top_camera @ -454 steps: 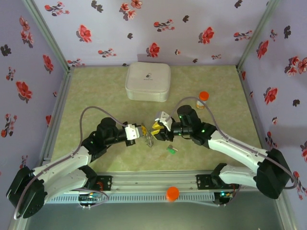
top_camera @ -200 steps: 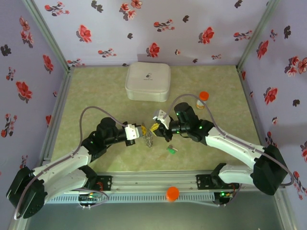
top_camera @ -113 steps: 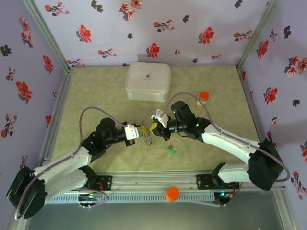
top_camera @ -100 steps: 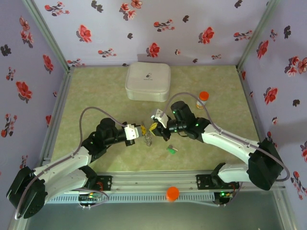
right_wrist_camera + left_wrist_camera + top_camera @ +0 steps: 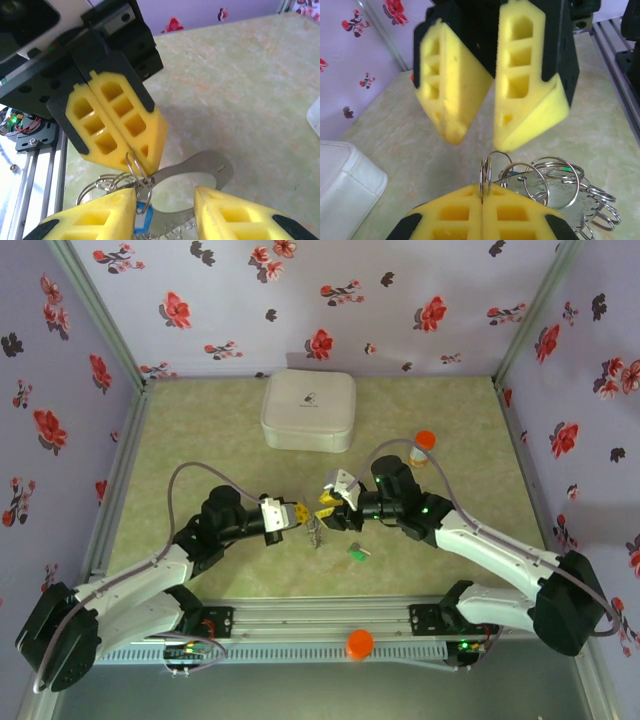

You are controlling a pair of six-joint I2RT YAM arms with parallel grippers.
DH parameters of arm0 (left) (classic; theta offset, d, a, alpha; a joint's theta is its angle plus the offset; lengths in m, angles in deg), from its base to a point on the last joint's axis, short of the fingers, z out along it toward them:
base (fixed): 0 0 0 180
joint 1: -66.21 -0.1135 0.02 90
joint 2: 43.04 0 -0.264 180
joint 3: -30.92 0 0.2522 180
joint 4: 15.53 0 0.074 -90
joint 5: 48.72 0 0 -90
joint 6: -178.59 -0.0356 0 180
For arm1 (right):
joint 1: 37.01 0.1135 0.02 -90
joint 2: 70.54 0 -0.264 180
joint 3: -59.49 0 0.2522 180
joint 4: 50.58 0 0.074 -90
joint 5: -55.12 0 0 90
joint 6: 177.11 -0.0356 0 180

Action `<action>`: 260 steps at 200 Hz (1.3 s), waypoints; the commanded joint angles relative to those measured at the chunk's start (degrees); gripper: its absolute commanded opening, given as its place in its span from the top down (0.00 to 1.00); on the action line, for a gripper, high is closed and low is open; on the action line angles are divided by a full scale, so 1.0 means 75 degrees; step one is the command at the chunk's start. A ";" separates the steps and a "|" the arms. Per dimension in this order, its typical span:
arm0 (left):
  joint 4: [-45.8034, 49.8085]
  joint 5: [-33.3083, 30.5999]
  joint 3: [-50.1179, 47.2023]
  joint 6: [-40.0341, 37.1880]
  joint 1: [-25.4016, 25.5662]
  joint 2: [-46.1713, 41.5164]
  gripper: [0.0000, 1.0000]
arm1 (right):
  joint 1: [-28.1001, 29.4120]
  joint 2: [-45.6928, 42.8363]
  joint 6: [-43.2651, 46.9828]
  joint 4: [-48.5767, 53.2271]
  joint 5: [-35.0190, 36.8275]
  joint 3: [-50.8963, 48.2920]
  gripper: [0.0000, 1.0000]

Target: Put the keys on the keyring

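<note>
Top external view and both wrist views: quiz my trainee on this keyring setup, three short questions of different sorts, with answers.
1. True or false: the left gripper, with yellow foam pads, is shut on a thin silver split ring.
2. The right gripper is: A) open, B) shut on the ring, C) shut and empty.
3. What colour is the plastic tag of the small silver key lying loose on the pale green tabletop?
Key: 1 true; 2 A; 3 green.
</note>
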 commanded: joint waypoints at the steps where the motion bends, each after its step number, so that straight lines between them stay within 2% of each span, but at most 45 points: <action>1: -0.0565 0.0411 0.0047 0.0353 0.0032 0.0065 1.00 | -0.0026 -0.0001 0.0386 -0.0129 -0.0336 0.0061 0.65; 38: -0.0592 0.0572 0.0083 0.0476 0.0034 0.0111 1.00 | -0.0026 0.0126 0.0529 -0.0277 -0.0423 0.0045 0.71; 94: -0.0557 0.0659 0.0094 0.0526 0.0030 0.0123 1.00 | -0.0026 0.0120 0.0879 0.0173 -0.0936 0.0068 0.70; 141: -0.0405 0.0659 0.0139 0.0470 0.0040 0.0142 1.00 | -0.0026 0.0066 0.0949 0.0132 -0.0986 0.0034 0.70; 181: -0.0427 0.0694 0.0174 0.0479 0.0030 0.0190 1.00 | -0.0028 0.0246 0.1056 0.0239 -0.0506 0.0132 0.78; 260: -0.0447 0.0764 0.0223 0.0495 0.0035 0.0213 1.00 | 0.0003 0.0646 0.0961 0.0051 -0.0885 0.0359 0.81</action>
